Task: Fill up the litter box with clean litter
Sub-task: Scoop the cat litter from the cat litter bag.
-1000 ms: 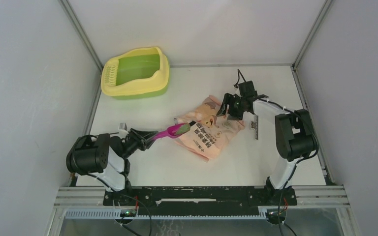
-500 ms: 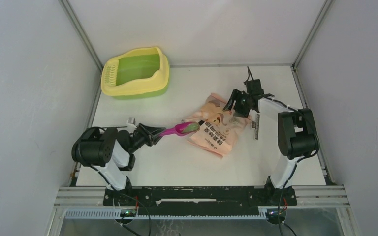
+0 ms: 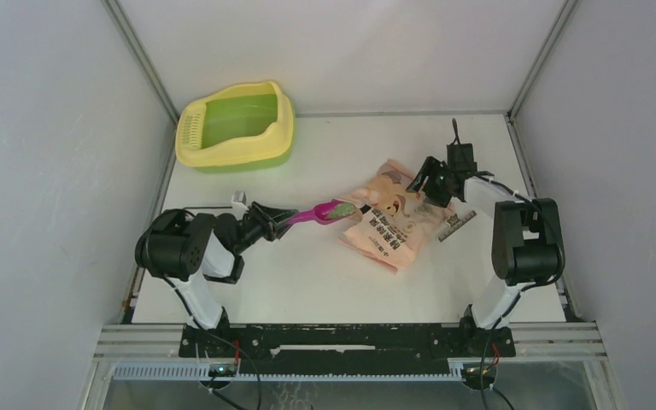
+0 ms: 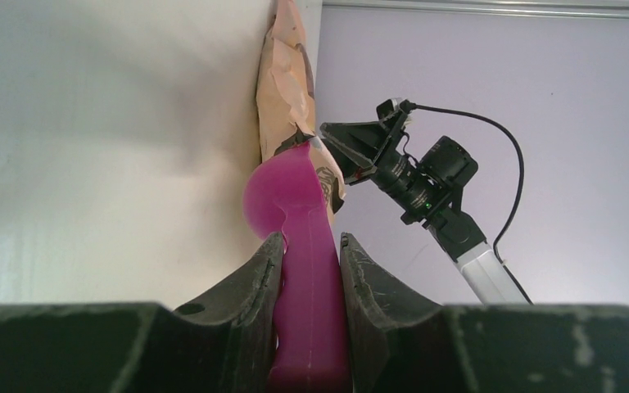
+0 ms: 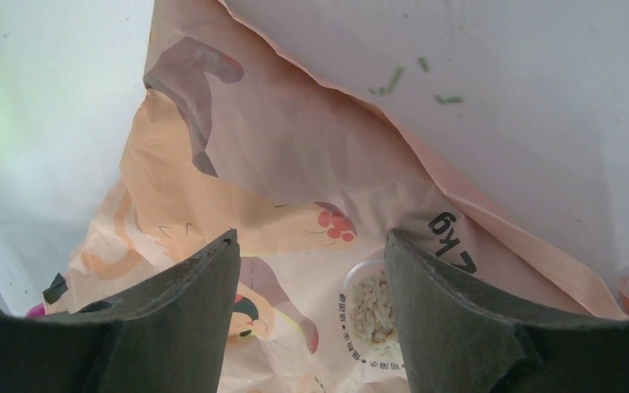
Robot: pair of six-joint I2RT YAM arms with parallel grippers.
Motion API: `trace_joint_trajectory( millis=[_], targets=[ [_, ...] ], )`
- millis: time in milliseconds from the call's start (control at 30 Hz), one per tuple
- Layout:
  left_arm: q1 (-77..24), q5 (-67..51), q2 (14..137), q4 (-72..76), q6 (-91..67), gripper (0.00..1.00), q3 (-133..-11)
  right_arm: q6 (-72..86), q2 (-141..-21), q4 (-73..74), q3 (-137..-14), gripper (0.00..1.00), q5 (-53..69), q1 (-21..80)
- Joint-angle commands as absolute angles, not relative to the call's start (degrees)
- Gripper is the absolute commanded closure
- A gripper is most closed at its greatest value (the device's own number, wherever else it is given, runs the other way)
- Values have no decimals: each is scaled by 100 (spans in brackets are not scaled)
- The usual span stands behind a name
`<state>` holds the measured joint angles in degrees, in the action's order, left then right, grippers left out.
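Note:
The litter box (image 3: 190, 128), yellow-rimmed with a green basin, stands at the far left corner. My left gripper (image 3: 273, 220) is shut on the handle of a magenta scoop (image 3: 316, 213); its bowl holds greyish-green litter (image 3: 339, 211) and hangs at the pink-orange bag's (image 3: 397, 220) left edge. In the left wrist view my gripper (image 4: 311, 246) clamps the scoop handle (image 4: 309, 278), the bag (image 4: 288, 90) just beyond. My right gripper (image 3: 431, 182) is open over the bag's far right corner; in its wrist view the gripper (image 5: 311, 254) hovers above the bag (image 5: 295, 164).
A few green litter specks (image 5: 393, 80) lie on the white table beside the bag. A thin grey ruler-like strip (image 3: 455, 225) lies right of the bag. White walls and metal rails close the table at the back and both sides.
The left arm has carried the loaded scoop right and a little farther back. The right gripper has moved right and back, and the bag has shifted right with it.

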<state>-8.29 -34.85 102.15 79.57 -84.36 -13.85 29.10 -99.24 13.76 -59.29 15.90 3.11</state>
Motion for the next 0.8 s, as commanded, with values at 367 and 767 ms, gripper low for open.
trace_joint_trajectory(
  millis=[367,767],
  targets=[
    [-950,-3462,10076,8324,-8597,100,-1362,2729,-9126,2060,-6016,26,1436,176],
    [-837,-3498,9246,8323,-8780,100,-803,2656,-8690,2355,-6266,25,1698,193]
  ],
)
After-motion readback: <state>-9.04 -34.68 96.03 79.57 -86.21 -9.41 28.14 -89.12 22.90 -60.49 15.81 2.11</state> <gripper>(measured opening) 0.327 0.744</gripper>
